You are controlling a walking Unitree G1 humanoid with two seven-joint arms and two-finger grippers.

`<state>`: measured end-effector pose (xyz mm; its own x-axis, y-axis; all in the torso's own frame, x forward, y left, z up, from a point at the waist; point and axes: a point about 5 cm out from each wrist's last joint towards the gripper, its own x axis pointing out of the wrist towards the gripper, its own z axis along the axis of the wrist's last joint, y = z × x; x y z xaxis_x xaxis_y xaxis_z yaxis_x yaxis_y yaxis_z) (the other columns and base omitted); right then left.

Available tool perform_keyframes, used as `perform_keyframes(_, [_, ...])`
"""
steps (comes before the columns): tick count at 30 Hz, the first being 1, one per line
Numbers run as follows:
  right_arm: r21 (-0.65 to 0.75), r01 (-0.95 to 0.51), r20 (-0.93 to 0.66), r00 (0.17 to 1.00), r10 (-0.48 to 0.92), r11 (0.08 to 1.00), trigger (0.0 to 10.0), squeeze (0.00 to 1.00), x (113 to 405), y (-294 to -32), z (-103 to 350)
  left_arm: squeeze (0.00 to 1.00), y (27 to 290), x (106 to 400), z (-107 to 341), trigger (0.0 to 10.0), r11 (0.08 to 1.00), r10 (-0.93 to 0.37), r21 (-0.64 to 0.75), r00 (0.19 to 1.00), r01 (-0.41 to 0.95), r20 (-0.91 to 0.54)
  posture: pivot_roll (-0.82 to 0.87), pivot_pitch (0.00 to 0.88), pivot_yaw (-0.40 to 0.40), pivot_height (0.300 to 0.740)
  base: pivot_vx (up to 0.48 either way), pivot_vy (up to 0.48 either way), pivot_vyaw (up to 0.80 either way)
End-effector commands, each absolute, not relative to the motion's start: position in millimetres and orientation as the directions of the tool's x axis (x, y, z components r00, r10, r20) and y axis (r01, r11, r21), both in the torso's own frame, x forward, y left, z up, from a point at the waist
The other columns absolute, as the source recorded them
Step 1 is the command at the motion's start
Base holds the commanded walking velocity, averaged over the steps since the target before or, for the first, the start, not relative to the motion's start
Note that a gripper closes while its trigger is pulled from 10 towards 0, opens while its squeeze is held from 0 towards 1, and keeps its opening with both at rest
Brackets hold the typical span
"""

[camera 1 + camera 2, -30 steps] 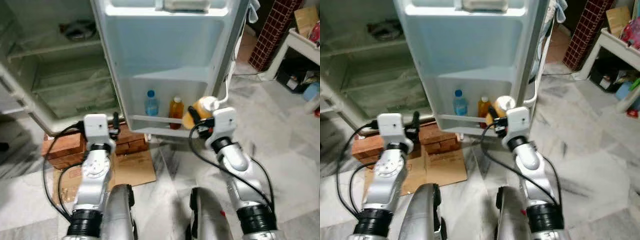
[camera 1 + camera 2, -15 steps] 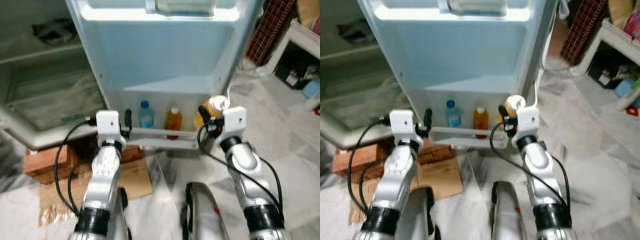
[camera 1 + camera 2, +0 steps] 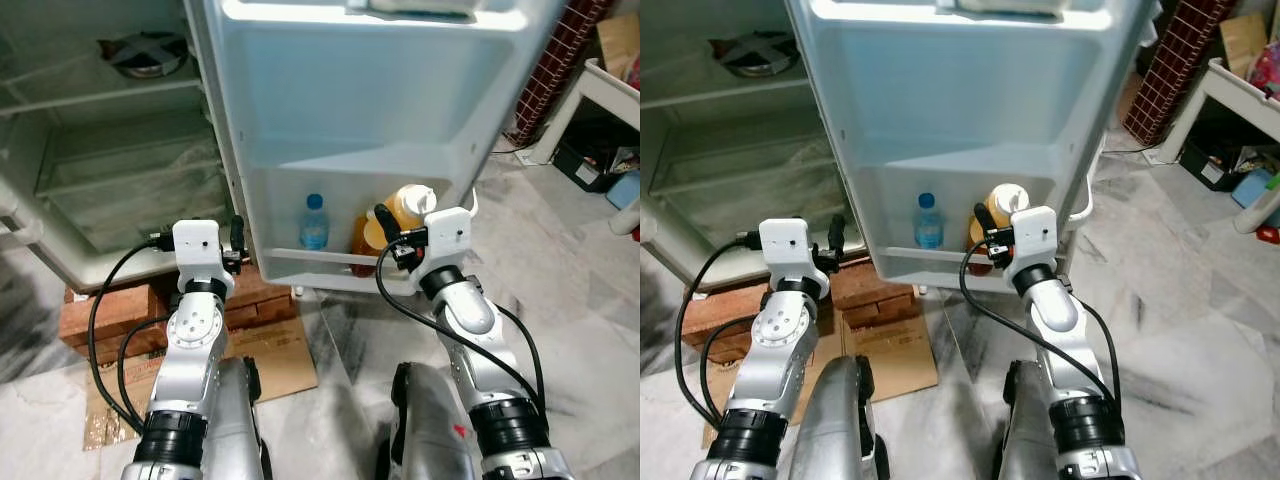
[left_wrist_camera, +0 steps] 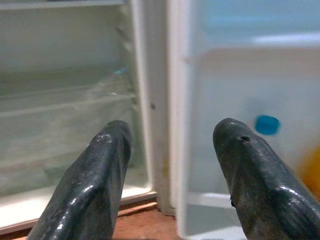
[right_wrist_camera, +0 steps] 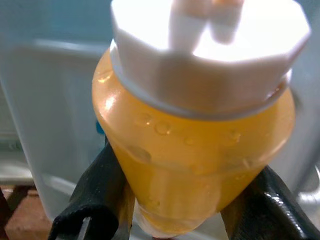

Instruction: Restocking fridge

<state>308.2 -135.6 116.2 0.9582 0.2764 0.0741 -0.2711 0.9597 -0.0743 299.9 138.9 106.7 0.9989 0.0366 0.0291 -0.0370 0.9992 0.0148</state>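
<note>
My right gripper (image 3: 383, 228) is shut on an orange juice bottle (image 3: 398, 213) with a white cap, held just over the bottom shelf (image 3: 300, 262) of the open fridge door. The right wrist view has the juice bottle (image 5: 195, 145) wedged between the black fingers (image 5: 97, 197). A water bottle with a blue cap (image 3: 314, 222) and an amber bottle (image 3: 361, 238) stand on that door shelf. My left gripper (image 3: 236, 243) is open near the door's hinge edge, holding nothing; its fingers (image 4: 95, 180) frame the fridge interior.
The fridge cavity (image 3: 110, 170) stands open at the left, with a dark dish (image 3: 140, 50) on an upper shelf. Bricks (image 3: 110, 310) and cardboard (image 3: 270, 355) lie under the fridge. A white table (image 3: 600, 90) with clutter stands at the right, on a marble floor.
The camera has shifted, so the fridge and door sit differently in view. The juice bottle in my right gripper is now closer to the door shelf, in front of the amber bottle.
</note>
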Motion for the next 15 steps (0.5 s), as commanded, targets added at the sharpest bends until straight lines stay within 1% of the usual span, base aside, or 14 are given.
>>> perform_keyframes(1, [-0.083,-0.262,0.108,0.957,0.27,0.962,10.0,0.0,313.0,-136.1,123.5,0.0,136.1,300.8,105.5,10.0,1.0,0.02,0.02,0.999,-0.02,0.026,-0.01,0.055,0.033,0.504,0.0,0.0,0.0])
perform_keyframes(6, [-0.081,-0.242,0.114,0.961,0.25,0.967,10.0,0.0,313.4,-138.9,125.8,0.0,136.9,298.8,109.9,10.0,1.0,0.018,0.02,0.999,-0.018,0.033,0.01,0.073,0.04,0.504,0.0,0.0,0.0])
perform_keyframes(7, [-0.085,-0.24,0.111,0.962,0.249,0.967,10.0,0.0,314.9,-138.3,124.0,0.0,137.6,296.2,109.6,10.0,1.0,0.013,0.025,0.999,-0.013,0.031,0.01,0.108,0.039,0.504,0.0,0.0,0.0])
perform_keyframes(8, [-0.089,-0.24,0.111,0.962,0.249,0.967,10.0,0.0,314.6,-137.8,123.2,0.0,137.9,293.7,109.2,10.0,1.0,0.009,0.028,0.999,-0.01,0.03,0.02,0.117,0.037,0.504,0.0,0.0,0.0])
perform_keyframes(9, [-0.093,-0.243,0.107,0.962,0.253,0.965,10.0,0.0,315.9,-136.0,122.0,0.0,138.4,290.0,108.0,10.0,1.0,0.007,0.03,1.0,-0.008,0.026,0.02,0.145,0.032,0.504,0.0,0.0,0.0])
perform_keyframes(11, [-0.104,-0.249,0.102,0.96,0.26,0.963,10.0,0.0,320.1,-131.3,122.2,0.0,139.4,282.0,106.0,10.0,0.999,0.01,0.036,1.0,-0.01,0.016,0.03,0.175,0.029,0.504,0.0,0.0,0.0])
perform_keyframes(12, [-0.109,-0.248,0.104,0.96,0.259,0.963,10.0,0.0,321.8,-130.2,123.0,0.0,139.5,280.3,105.8,10.0,0.999,0.01,0.039,1.0,-0.011,0.015,0.03,0.175,0.029,0.504,0.0,0.0,0.0])
perform_keyframes(13, [-0.12,-0.255,0.111,0.957,0.268,0.96,10.0,0.0,324.9,-127.4,125.3,0.0,138.8,275.0,106.2,10.0,0.999,0.009,0.043,1.0,-0.01,0.014,0.05,0.215,0.034,0.504,0.0,0.0,0.0])
perform_keyframes(14, [-0.125,-0.261,0.115,0.955,0.275,0.957,10.0,0.0,326.8,-125.9,126.1,0.0,138.3,272.8,106.2,10.0,0.999,0.008,0.044,1.0,-0.008,0.012,0.05,0.215,0.034,0.504,0.0,0.0,0.0])
perform_keyframes(15, [-0.132,-0.263,0.118,0.953,0.279,0.956,10.0,0.0,328.7,-124.4,126.6,0.0,137.4,269.6,106.2,10.0,0.999,0.002,0.046,1.0,-0.002,0.011,0.06,0.233,0.036,0.504,0.0,0.0,0.0])
